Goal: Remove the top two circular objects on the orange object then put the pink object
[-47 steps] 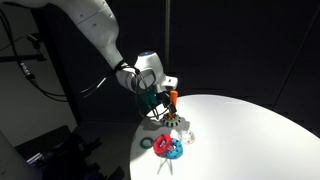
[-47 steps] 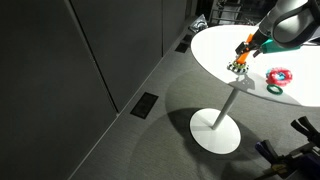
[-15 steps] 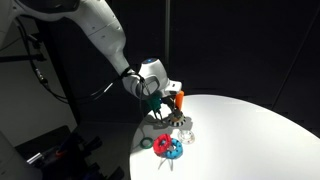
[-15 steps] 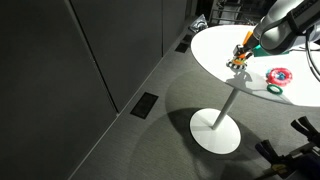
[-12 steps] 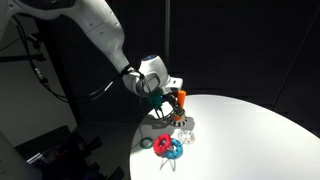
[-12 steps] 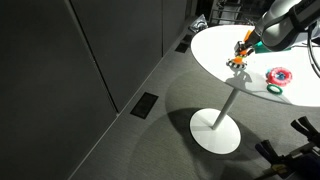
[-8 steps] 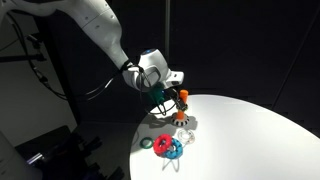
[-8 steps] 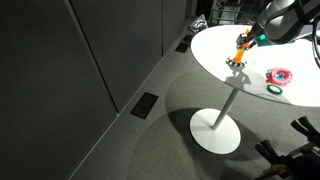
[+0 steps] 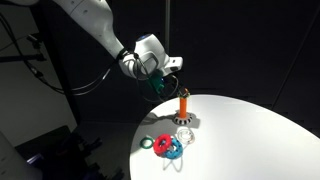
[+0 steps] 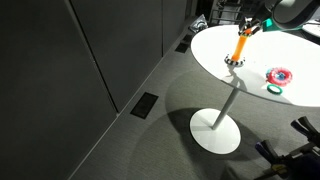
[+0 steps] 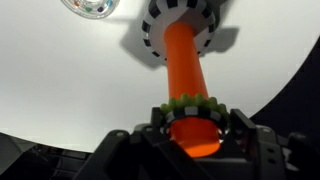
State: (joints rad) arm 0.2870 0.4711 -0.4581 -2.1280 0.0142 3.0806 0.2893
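Observation:
The orange peg (image 11: 181, 62) stands upright on the white table, seen in both exterior views (image 9: 183, 103) (image 10: 241, 46). A black-and-white toothed ring (image 11: 186, 18) sits low on it at its base. My gripper (image 11: 193, 125) is shut on two stacked toothed rings (image 11: 186, 104), one green and one black-and-white, which circle the peg's top end. In the exterior views the gripper (image 9: 170, 86) (image 10: 251, 24) is at the peg's top. The pink ring (image 9: 162, 145) (image 10: 278, 75) lies flat on the table apart from the peg.
A blue ring (image 9: 174, 151) overlaps the pink ring and a dark green ring (image 9: 147, 143) (image 10: 275, 89) lies beside them near the table's edge (image 9: 140, 158). A shiny clear object (image 11: 90, 8) lies near the peg's base. The table is a round pedestal table (image 10: 218, 130).
My gripper has risen along the peg from near its base to its top, carrying the rings up. Much more of the orange peg now shows below it.

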